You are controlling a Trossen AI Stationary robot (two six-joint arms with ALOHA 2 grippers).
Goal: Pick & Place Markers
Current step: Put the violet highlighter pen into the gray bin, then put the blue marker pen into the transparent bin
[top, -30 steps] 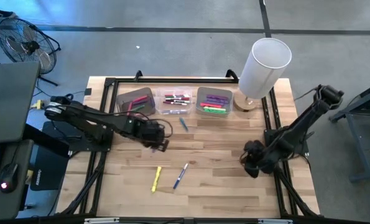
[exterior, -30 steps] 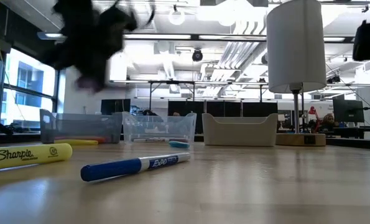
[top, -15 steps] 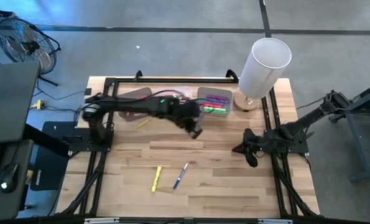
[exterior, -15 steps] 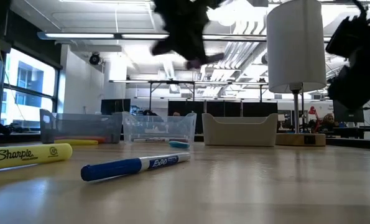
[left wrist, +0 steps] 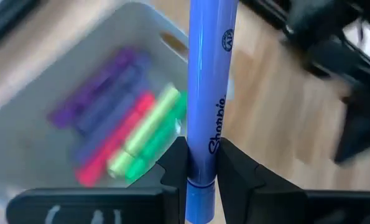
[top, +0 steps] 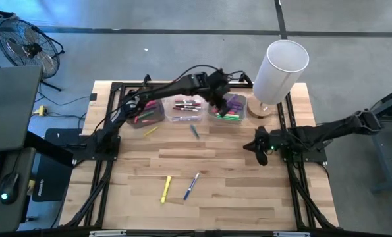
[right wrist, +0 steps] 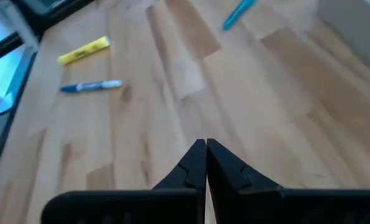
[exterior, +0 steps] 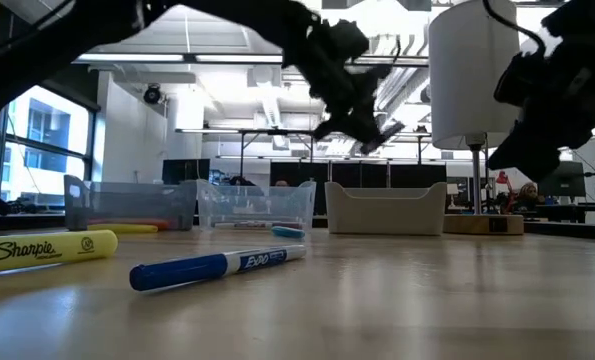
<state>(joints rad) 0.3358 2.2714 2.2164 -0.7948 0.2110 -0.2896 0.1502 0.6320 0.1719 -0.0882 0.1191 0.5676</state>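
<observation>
My left gripper (top: pixel 219 99) is shut on a blue marker (left wrist: pixel 209 93) above the right-hand bin (top: pixel 228 107), which holds purple, pink, green and yellow markers (left wrist: pixel 122 130). It also shows high in the low view (exterior: pixel 372 125). My right gripper (top: pixel 258 146) is shut and empty above the table's right part (right wrist: pixel 206 149). A yellow marker (top: pixel 165 189) and a blue-and-white marker (top: pixel 192 186) lie flat near the table's front. A teal marker (top: pixel 194 131) and a small yellow marker (top: pixel 149 131) lie in front of the bins. My left gripper pinches the blue marker between its two fingers near one end of the barrel (left wrist: pixel 201 171). The fingers lie across the marker, and the rest of it sticks out sideways from the fingers. The marker is lifted clear, above the right-hand bin.
A grey bin (top: pixel 145 110) and a clear bin (top: pixel 186 108), both with markers, stand left of the right-hand bin along the far edge. A white lamp (top: pixel 280 71) stands at the far right corner. Bare wood lies at mid-table.
My left gripper has swung from the table's left middle toward the far right, rising with the blue marker, and now stands over the right-hand bin. My right gripper has gone a little toward the far edge as its arm has stretched out lower.
</observation>
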